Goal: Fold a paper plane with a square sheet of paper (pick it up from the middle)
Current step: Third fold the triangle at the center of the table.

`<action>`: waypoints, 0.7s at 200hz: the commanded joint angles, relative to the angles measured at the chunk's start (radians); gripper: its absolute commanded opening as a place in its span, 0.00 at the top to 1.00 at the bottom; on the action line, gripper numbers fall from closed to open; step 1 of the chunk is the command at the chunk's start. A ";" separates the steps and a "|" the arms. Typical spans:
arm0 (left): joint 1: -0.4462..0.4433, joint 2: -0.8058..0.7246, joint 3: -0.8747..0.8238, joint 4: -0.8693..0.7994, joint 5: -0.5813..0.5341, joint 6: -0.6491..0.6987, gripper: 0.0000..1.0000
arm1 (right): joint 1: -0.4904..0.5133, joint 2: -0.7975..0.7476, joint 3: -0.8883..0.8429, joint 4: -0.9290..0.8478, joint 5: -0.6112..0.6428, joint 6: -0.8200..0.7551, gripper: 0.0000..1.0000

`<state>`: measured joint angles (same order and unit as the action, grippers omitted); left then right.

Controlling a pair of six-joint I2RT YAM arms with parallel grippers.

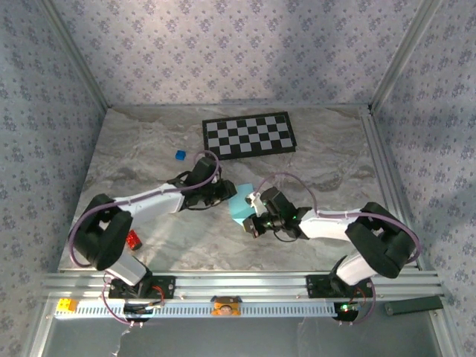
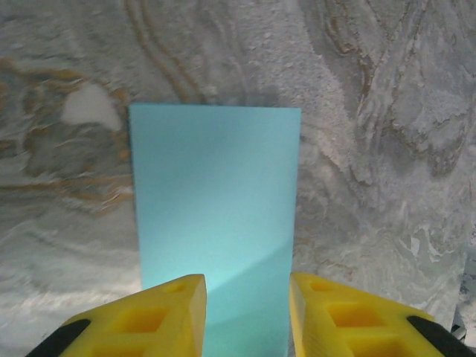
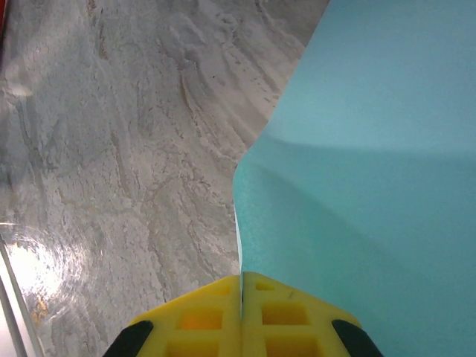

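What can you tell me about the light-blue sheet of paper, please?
The sheet of paper is thin, plain, matte and light blue, with nothing printed on it. It sits mid-way across the marble-patterned table, between the two arms. From the left wrist it appears as a narrow rectangle. The right gripper has its fingers shut on one edge, which curls upward. The left gripper hangs over another end, fingers open astride it.

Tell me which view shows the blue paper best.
The left wrist view: the paper lies on the table with three edges plain. The right wrist view is too close: a raised part pinched in the right pincer. From the top it is just a small patch.
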<state>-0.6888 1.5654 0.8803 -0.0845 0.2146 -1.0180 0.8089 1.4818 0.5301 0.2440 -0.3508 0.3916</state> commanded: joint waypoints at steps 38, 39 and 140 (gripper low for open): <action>0.017 0.179 0.161 0.007 0.120 0.067 0.74 | -0.061 0.013 -0.008 0.062 -0.114 0.108 0.98; 0.017 0.182 0.164 0.008 0.120 0.067 0.74 | -0.063 0.012 -0.009 0.063 -0.116 0.109 0.98; 0.018 0.376 0.250 -0.013 0.183 0.097 0.80 | -0.103 0.018 -0.046 0.104 -0.144 0.136 0.98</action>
<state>-0.6746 1.9190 1.1027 -0.0765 0.3725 -0.9508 0.7174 1.4887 0.5037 0.3309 -0.4866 0.5091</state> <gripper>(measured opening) 0.211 0.052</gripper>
